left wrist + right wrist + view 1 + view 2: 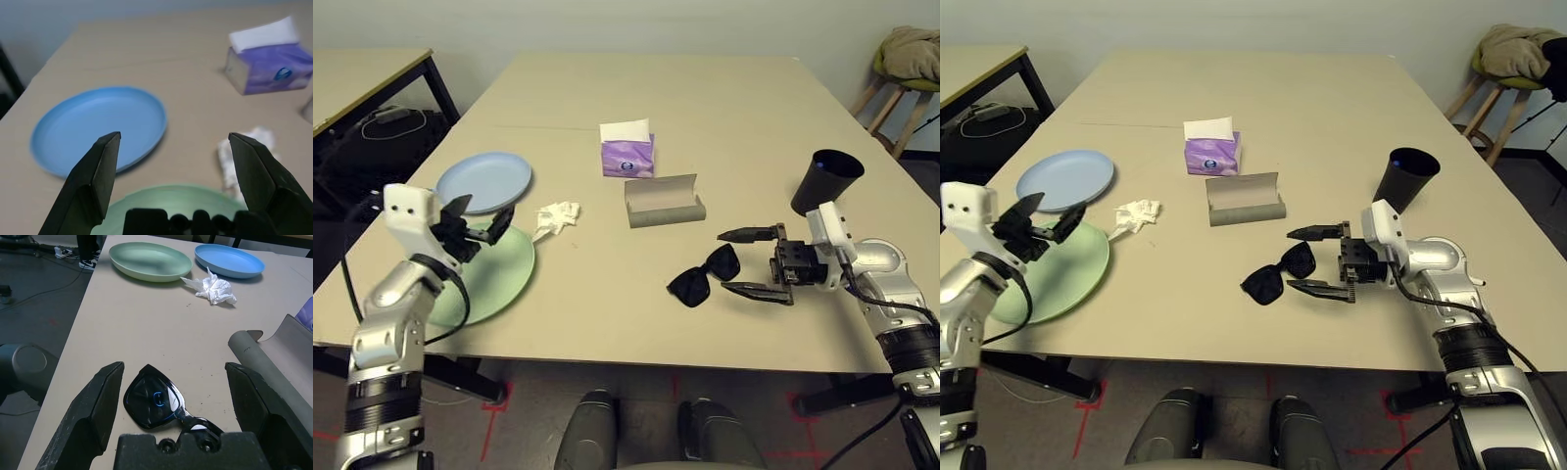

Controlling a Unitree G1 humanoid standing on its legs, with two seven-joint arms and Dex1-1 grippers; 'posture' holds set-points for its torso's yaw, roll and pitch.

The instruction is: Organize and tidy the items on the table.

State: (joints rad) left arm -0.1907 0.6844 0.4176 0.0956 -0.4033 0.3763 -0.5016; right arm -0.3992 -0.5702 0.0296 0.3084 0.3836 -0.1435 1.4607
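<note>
Glasses case (664, 203) lies just beyond sunglasses (705, 275), tissue box (627, 150) behind.

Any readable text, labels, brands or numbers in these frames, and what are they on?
No text can be read anywhere.
Purple tissue box: a round blue logo on its side, too small and blurred to read.
Black sunglasses, grey glasses case, black cup, blue plate and green plate: no markings visible.
</note>
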